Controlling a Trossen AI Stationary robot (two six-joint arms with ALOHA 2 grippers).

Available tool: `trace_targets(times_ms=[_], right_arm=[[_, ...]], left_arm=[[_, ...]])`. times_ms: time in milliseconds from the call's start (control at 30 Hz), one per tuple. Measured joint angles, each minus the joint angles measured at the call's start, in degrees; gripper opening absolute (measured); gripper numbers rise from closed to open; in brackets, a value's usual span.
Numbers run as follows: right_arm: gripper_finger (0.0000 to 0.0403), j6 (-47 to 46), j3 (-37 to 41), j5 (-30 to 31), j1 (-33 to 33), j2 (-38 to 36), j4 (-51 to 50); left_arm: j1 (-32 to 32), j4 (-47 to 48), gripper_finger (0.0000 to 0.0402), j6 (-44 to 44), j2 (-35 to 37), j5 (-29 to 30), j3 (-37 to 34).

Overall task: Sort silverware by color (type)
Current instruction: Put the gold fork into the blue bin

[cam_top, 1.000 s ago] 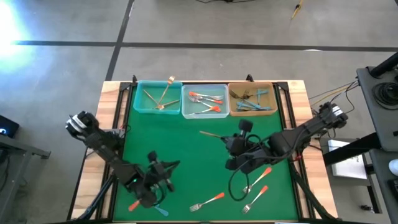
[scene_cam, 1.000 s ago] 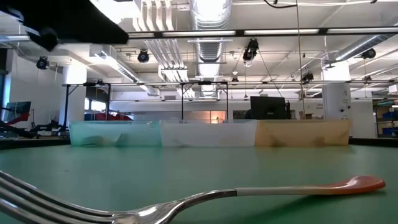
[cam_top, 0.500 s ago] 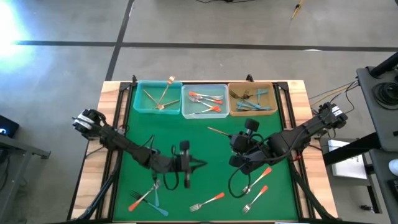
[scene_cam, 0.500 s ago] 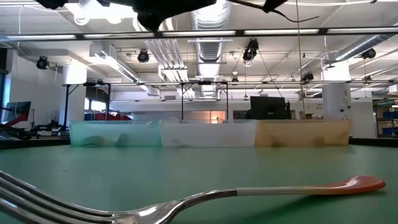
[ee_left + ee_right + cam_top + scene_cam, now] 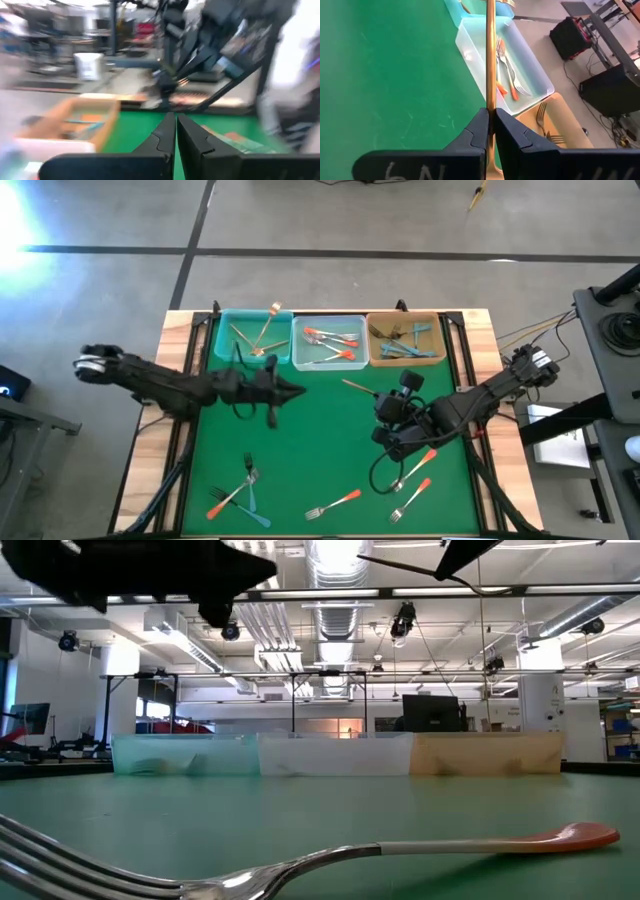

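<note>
Gold fork [image 5: 490, 55] sits pinched tight in our right gripper [image 5: 490, 120] above the green mat [image 5: 320, 440] — we guess so it can go to the teal bin [image 5: 228, 350] with the other gold ones — while our left gripper [image 5: 298, 390], fingers together and empty, hangs near that bin.

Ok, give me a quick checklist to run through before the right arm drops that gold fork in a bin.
1. Right gripper shut on the slim all-gold fork: ok.
2. Fork lifted clear of the green table mat: ok, judging by the low view.
3. Fork over the teal plastic bin, where the other gold forks lie: not ok, it is short of the bins.
4. Path to that bin clear: not ok, the left gripper is in front of it.
5. Left gripper shut and holding nothing: ok.
</note>
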State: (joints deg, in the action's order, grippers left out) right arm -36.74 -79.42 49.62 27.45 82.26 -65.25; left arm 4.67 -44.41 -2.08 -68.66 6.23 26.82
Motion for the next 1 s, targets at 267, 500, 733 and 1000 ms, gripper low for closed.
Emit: trace_targets(times_ms=[267, 500, 733, 1000], right_arm=[[0.0013, 2.0, 0.6, 5.5, -0.1, 0.0, 5.9], [0.0013, 5.0, 2.5, 9.1, -1.8, 0.0, 15.2], [0.0013, 5.3, 4.1, 8.3, -4.4, 0.0, 16.2], [0.0013, 7.1, 4.1, 7.4, -4.9, -0.1, 16.1]], left_arm=[[-6.2, -22.2, 0.0000, -6.9, -1.3, -10.2, -8.3], [-6.1, -20.7, 0.0001, -4.4, -9.6, -11.9, -0.4], [-6.0, -12.3, 0.0049, -2.3, -15.8, -27.6, 11.2], [-5.9, 12.2, 0.0115, 6.4, -15.7, -27.8, 22.5]])
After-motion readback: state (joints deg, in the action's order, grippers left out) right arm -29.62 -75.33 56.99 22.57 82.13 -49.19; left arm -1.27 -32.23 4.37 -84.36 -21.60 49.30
